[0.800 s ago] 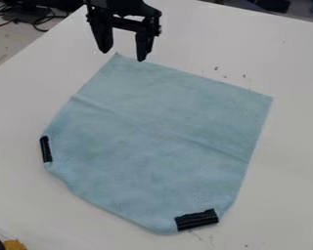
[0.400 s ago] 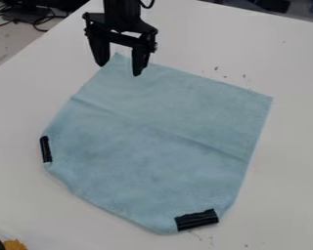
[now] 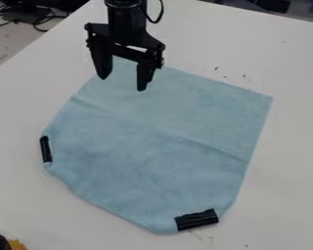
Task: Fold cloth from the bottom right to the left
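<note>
The black gripper (image 3: pixel 122 85) hangs over the upper left corner of the cloth, its two fingers spread apart with nothing between them. Light blue cloth (image 3: pixel 156 141) lies flat on the white table, with a faint crease running across it from the left edge to the right edge. One black strip (image 3: pixel 197 219) is on its bottom right corner, and another black strip (image 3: pixel 45 149) sits on its left corner. The cloth's top left corner is partly hidden behind the gripper.
The white table (image 3: pixel 283 161) extends around the cloth on all sides. Dark cables (image 3: pixel 35 19) lie beyond the table at the top left. A black and yellow object (image 3: pixel 15 244) shows at the bottom left edge.
The gripper has come down the view, from above the cloth's top left corner to over the cloth, with its fingers still apart. The cloth has not moved.
</note>
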Robot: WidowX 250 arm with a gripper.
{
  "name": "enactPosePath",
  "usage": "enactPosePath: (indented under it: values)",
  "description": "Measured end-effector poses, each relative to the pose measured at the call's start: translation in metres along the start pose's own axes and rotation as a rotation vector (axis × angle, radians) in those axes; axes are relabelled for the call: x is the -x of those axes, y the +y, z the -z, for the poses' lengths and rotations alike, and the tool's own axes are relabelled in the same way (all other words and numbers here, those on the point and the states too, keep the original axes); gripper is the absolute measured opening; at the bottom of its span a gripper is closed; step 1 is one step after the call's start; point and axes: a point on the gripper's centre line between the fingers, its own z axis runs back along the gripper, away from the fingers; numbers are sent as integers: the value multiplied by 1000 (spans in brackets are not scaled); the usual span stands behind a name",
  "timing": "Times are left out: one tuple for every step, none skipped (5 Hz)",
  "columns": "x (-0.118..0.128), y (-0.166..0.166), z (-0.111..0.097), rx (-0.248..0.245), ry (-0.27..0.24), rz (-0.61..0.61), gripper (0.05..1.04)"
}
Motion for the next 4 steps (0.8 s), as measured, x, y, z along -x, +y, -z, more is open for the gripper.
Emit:
enactPosePath:
  values:
    - [16, -32, 5, 16, -8, -24, 1000]
    - [30, -60, 16, 49, -13, -31, 1000]
    - [38, -88, 18, 83, -25, -14, 1000]
    - [61, -101, 28, 97, -13, -9, 1000]
